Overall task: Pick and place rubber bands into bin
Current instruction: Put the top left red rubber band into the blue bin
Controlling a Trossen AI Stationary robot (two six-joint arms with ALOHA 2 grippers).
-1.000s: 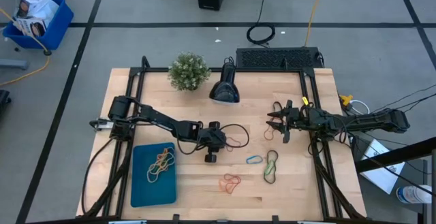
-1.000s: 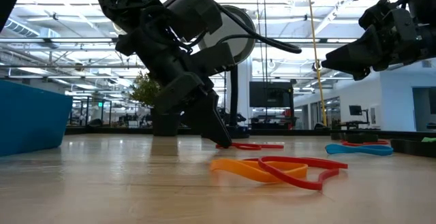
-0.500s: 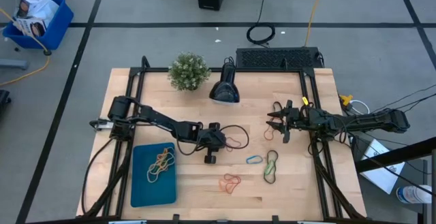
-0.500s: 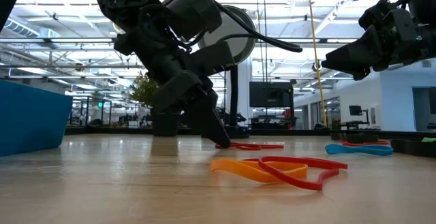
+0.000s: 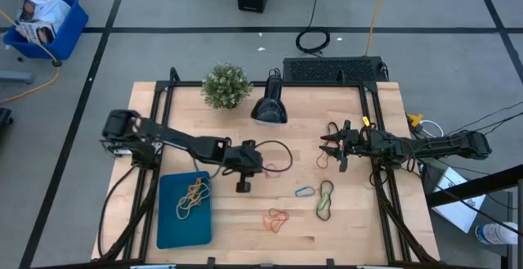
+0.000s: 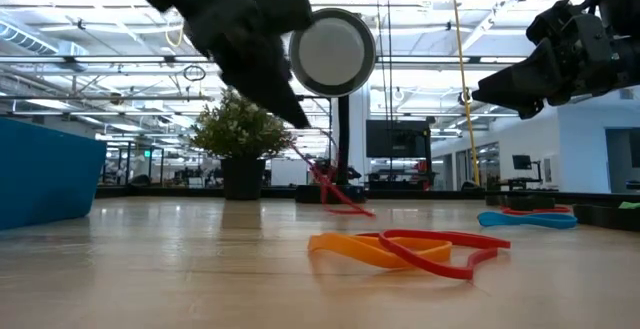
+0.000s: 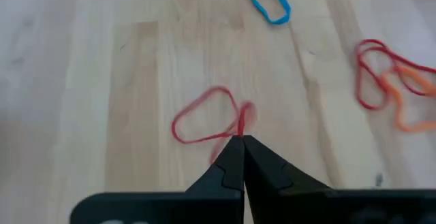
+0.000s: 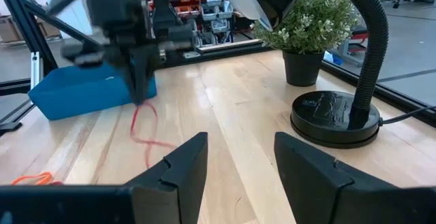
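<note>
My left gripper (image 5: 263,168) is shut on a red rubber band (image 7: 204,118) above the table's middle; it also shows in the low view (image 6: 290,134) and in the right wrist view (image 8: 139,88). The teal bin (image 5: 172,228) lies at the near left with several orange, tan and green bands (image 5: 194,194) in it. A blue band (image 5: 305,191), green and dark bands (image 5: 325,200) and red and orange bands (image 5: 276,218) lie flat on the table. My right gripper (image 5: 327,148) waits open and empty at the right. My left gripper pinches the red band at one point of its loop (image 7: 240,125) between its two fingertips. The fingers slant down from the table's left. The band hangs slack below them (image 6: 328,181), and its lower end (image 8: 160,144) seems to lie on the table.
A potted plant (image 5: 226,85) and a black gooseneck lamp (image 5: 268,109) stand at the far side, with a black keyboard-like block (image 5: 333,69) behind them. Bare wood lies between the bin and the loose bands.
My left gripper has risen, still shut on the red band. The band, which lay flat on the table, now hangs from the fingertips with only its lower end down.
</note>
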